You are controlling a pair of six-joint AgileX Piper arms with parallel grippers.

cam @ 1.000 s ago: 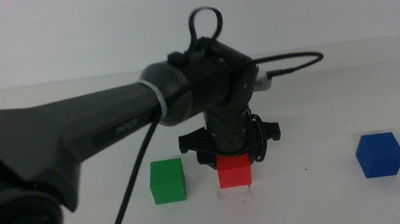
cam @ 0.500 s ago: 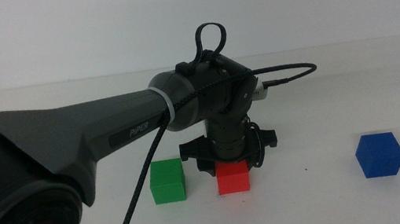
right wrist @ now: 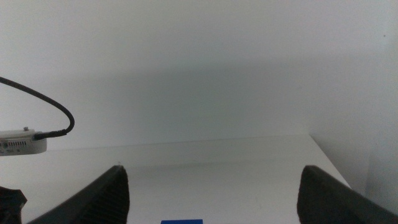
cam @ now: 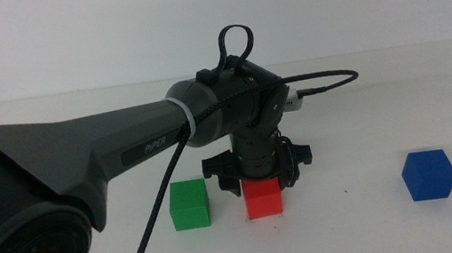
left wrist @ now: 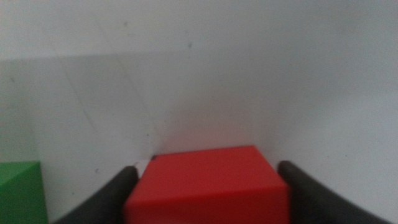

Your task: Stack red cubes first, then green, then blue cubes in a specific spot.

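Observation:
The red cube [cam: 264, 201] rests on the white table, just right of the green cube [cam: 189, 205]. My left gripper [cam: 261, 184] comes straight down on it. In the left wrist view the red cube [left wrist: 205, 186] fills the gap between the two dark jaws, which are opening at its sides, and the green cube [left wrist: 18, 190] shows at the edge. The blue cube [cam: 429, 174] sits apart at the right. My right gripper [right wrist: 211, 177] waits out of the middle view, open and empty, with the blue cube's top edge [right wrist: 182, 221] below it. The specific spot is hidden.
The left arm's bulky grey body [cam: 62, 169] and its black cable [cam: 148, 237] cover part of the left half of the table. A cable loop [cam: 327, 78] runs off to the right behind the wrist. A tiny dark speck [cam: 346, 191] lies between the red and blue cubes.
The left gripper has lowered the red cube from just above the table onto the surface beside the green cube. It is now opening.

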